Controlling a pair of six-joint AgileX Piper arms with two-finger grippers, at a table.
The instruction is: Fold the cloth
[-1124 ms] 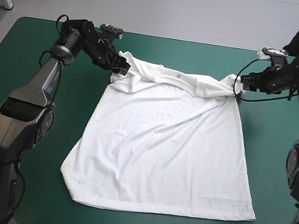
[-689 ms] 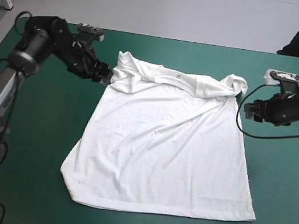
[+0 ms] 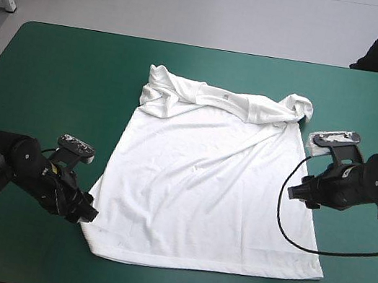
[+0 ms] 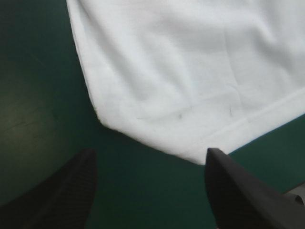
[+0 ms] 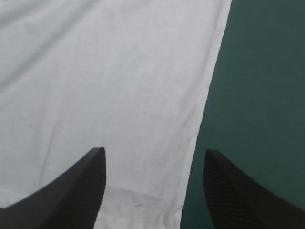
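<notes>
Lengthwise near-to-far, T-shirt flat, collar toward the far edge.

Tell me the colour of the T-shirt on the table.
The T-shirt is plain white, no pattern showing; the high view shows it best.

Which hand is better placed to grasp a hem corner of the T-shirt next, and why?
Probably left. The left hand is open beside the T-shirt, with a hem corner just ahead of it. The right hand, also open, sits midway along the side edge, farther from its corner.
</notes>
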